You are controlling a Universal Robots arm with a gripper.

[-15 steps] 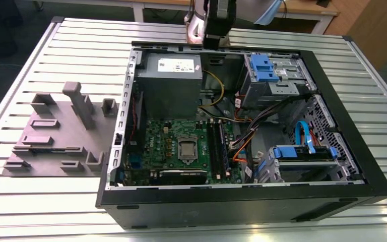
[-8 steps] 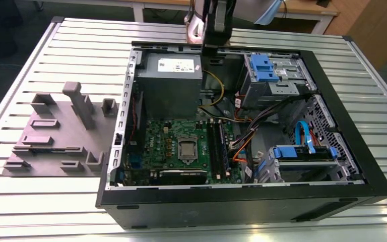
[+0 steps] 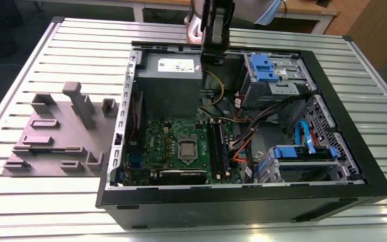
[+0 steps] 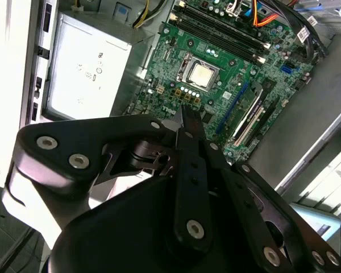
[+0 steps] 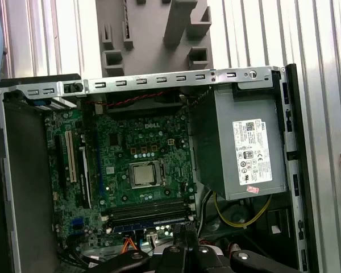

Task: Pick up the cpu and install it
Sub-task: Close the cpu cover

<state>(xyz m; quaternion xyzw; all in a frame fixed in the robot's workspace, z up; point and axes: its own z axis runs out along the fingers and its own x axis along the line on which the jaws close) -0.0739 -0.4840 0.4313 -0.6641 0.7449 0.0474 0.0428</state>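
Gripper [image 4: 185, 116] shut, empty, high above motherboard [image 4: 176, 42]; cpu [image 4: 202, 74] flat in socket, apparently already seated, near power supply [image 4: 85, 68].

cpu [image 5: 145, 174]: you count one.
green board [image 5: 124, 135]: one.
grey power box [image 5: 230, 136]: one.
computer case [image 3: 247, 204]: one.
blue drive brackets [image 3: 266, 68]: you count two.
grey fixture block [image 3: 49, 138]: one.
worktop [image 3: 39, 209]: one.
hand [image 5: 184, 232]: one.

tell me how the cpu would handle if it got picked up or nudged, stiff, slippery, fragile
The cpu looks like a flat, rigid, metal-topped square, so it is probably stiff and light. Its smooth silvery top and flat shape likely offer little grip. Lying flat on the green board, it should not roll or tip.
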